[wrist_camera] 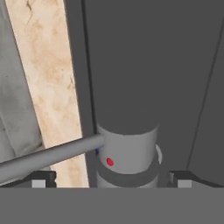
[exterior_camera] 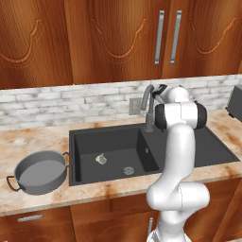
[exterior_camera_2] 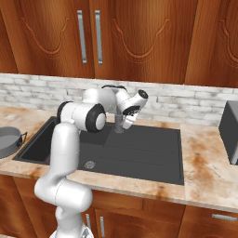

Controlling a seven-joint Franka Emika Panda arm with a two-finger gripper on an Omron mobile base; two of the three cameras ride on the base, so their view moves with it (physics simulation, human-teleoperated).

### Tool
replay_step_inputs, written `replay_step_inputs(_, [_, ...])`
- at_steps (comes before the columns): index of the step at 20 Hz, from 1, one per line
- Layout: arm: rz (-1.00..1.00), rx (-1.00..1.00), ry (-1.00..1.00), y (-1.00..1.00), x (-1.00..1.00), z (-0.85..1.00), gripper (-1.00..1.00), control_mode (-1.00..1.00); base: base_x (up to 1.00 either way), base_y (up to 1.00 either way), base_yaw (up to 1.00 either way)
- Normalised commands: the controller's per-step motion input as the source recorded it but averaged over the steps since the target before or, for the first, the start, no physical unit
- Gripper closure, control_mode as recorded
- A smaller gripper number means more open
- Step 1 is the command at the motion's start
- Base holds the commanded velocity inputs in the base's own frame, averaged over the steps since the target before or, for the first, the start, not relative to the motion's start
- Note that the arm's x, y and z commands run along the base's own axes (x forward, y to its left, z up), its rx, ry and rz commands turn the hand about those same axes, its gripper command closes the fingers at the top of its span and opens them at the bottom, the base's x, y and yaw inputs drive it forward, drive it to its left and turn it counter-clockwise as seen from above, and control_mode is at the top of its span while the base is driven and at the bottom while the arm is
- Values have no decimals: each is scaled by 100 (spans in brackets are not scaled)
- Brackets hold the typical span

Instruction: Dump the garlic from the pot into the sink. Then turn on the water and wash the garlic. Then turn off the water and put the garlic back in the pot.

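Left base view: garlic [exterior_camera: 100, 159] lies on the floor of the sink [exterior_camera: 85, 142] basin, left of the round drain [exterior_camera: 128, 170], apart from it. Pot [exterior_camera: 40, 173] sits upright on the worktop [exterior_camera: 33, 139] just left of the sink, nothing visible in it, its near loop handle toward the worktop edge. Faucet [exterior_camera: 148, 109] stands at the sink's back rim, gooseneck curving fwd. Arm rises in front of the sink's right half, covers part of the draining panel; hand is up by the faucet top, fingers hidden behind the arm here. No water stream seen.

Right base view: arm bends over the sink [exterior_camera_2: 139, 153], hand w/ fingers [exterior_camera_2: 126, 115] right at the faucet [exterior_camera_2: 119, 124] base, behind the basin. Pot [exterior_camera_2: 8, 142] edge shows on the worktop [exterior_camera_2: 204, 153] left of the sink. Drain [exterior_camera_2: 89, 163] visible near the sink's front rim. Garlic hidden by the arm. Dark appliance [exterior_camera_2: 230, 132] on the worktop right of the sink.

Hand view: looking along the faucet [wrist_camera: 127, 153] body; grey cylinder w/ red dot, blue mark beside it. Lever [wrist_camera: 48, 157] sticks out sideways from the cylinder. Both fingertips [wrist_camera: 40, 179] spread fully wide, one each side of the faucet base, gripping nothing. Whether they touch the lever: can't tell. Sink surface and a worktop strip behind.
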Motion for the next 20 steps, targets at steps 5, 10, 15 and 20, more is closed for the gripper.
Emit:
replay_step_inputs(5, [1, 0, 18, -40, 0, -71, -100, -100, 0, 0, 0])
replay_step_inputs(10, [4, 7, 10, -63, 0, -68, -100, -100, 0, 0, 0])
replay_step_inputs(15, [6, 11, 2, -71, 0, -69, -100, -100, 0, 0, 0])
replay_step_inputs(20, [6, 15, 0, -85, -15, -66, -100, -100, 0, 0, 0])
